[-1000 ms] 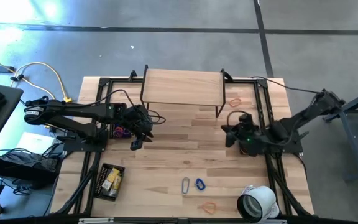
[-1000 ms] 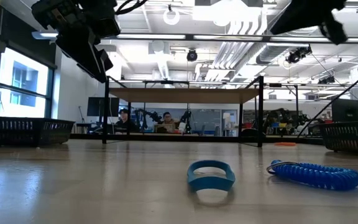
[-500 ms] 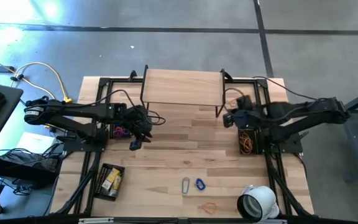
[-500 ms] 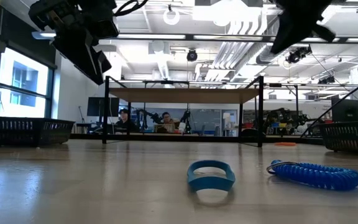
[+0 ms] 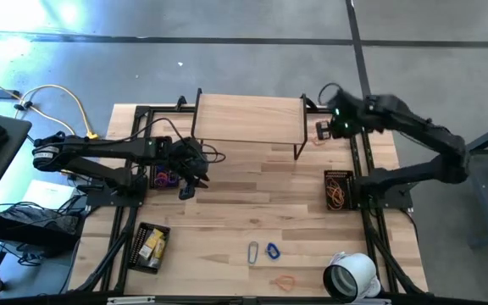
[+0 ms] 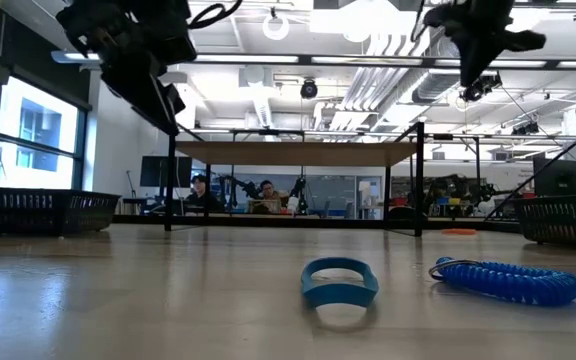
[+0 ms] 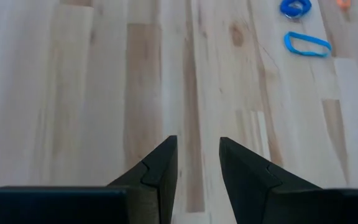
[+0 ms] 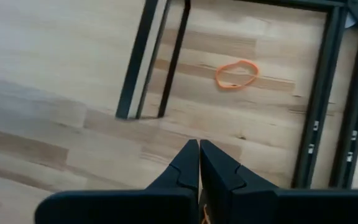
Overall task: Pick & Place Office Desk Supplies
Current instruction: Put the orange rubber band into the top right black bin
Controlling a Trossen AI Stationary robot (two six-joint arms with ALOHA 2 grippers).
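Overhead, right end effector [image 8: 199, 163] clenched empty above thin orange band [image 8: 236, 74], left end effector [image 7: 197, 163] released over pale, seemingly smooth wood.

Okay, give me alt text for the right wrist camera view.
The right gripper, fingers shut and empty, hangs above the wooden table, pointed toward an orange rubber band lying flat beside the black legs of a shelf.

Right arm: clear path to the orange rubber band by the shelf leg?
Probably yes. The right gripper hangs shut above the table, and the orange rubber band lies flat on bare wood between the black shelf leg and frame rail, nothing over it.
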